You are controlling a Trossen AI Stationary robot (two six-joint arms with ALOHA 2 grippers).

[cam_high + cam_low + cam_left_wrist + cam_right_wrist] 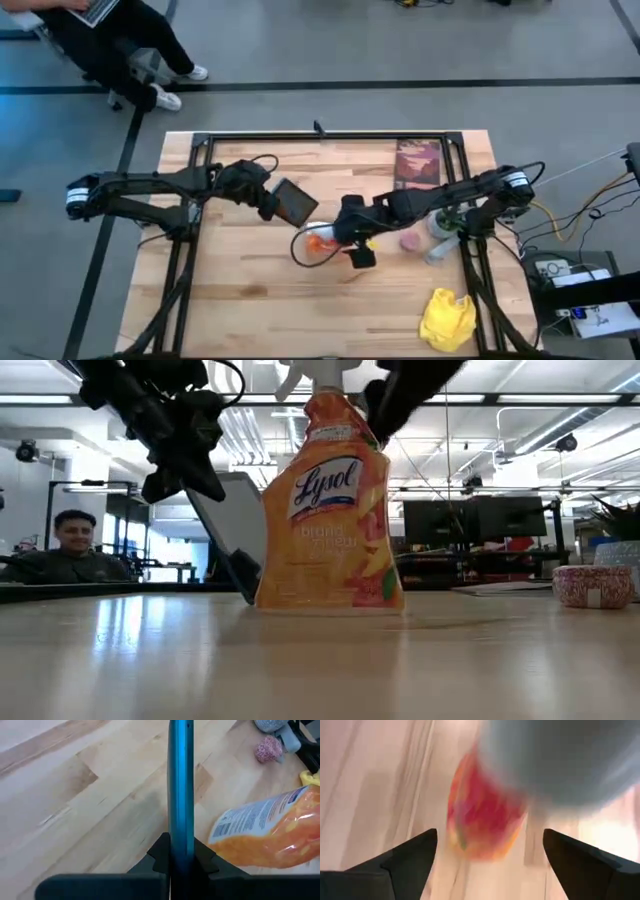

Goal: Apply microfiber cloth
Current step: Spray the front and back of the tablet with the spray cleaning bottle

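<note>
The yellow microfiber cloth [447, 318] lies crumpled on the table near the front right corner, touched by no gripper. An orange spray bottle [330, 510] with a white trigger stands upright on its base at mid-table. My right gripper [490, 845] hovers open just above the bottle's white head [560, 765], one finger on either side of it. My left gripper [268, 197] is shut on a black tablet [295, 203], which stands tilted just left of the bottle [320, 243]. My left gripper pinches the tablet's edge [180, 860] between its two fingers, the thin edge running straight out between them. The fingers come from the table's left, slanting down. The tablet [232, 530] is held tilted; its lower corner [245, 592] reaches table level beside the bottle.
A book [417, 163] lies at the back right. A small pink jar [410, 241] and a grey pot [440, 225] stand right of the bottle, under the right arm. Bare wood lies along the front and left. People sit beyond the table.
</note>
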